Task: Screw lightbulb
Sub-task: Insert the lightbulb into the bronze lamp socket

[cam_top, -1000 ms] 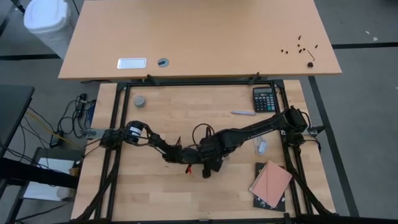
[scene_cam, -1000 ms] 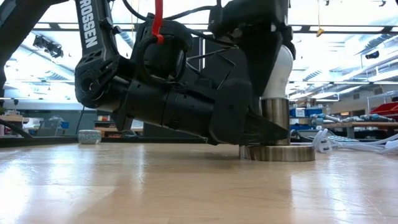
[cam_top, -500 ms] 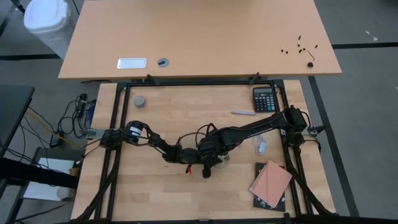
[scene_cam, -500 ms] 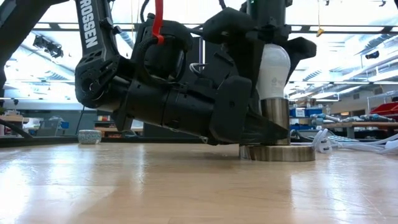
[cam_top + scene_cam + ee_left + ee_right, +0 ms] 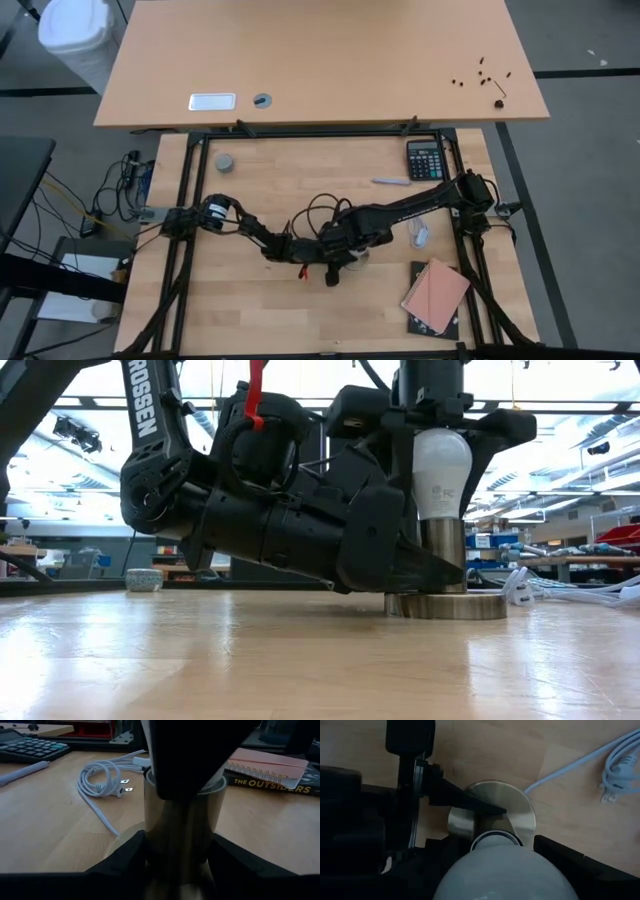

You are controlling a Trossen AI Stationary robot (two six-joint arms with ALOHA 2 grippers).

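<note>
Both right end effector (image 5: 442, 450) fingers now flank lightbulb (image 5: 441, 472) squarely.

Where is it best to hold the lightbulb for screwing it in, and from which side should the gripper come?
Probably the rounded white top of the lightbulb, approached from straight above: it stands upright in the socket, whose stem the left gripper already occupies.

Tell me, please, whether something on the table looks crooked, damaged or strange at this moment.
Nothing stands out. The lightbulb stands upright in the metal socket of the round base. The right gripper is around the bulb from above, and the left gripper is at the socket. The white cord lies loose beside the base.
</note>
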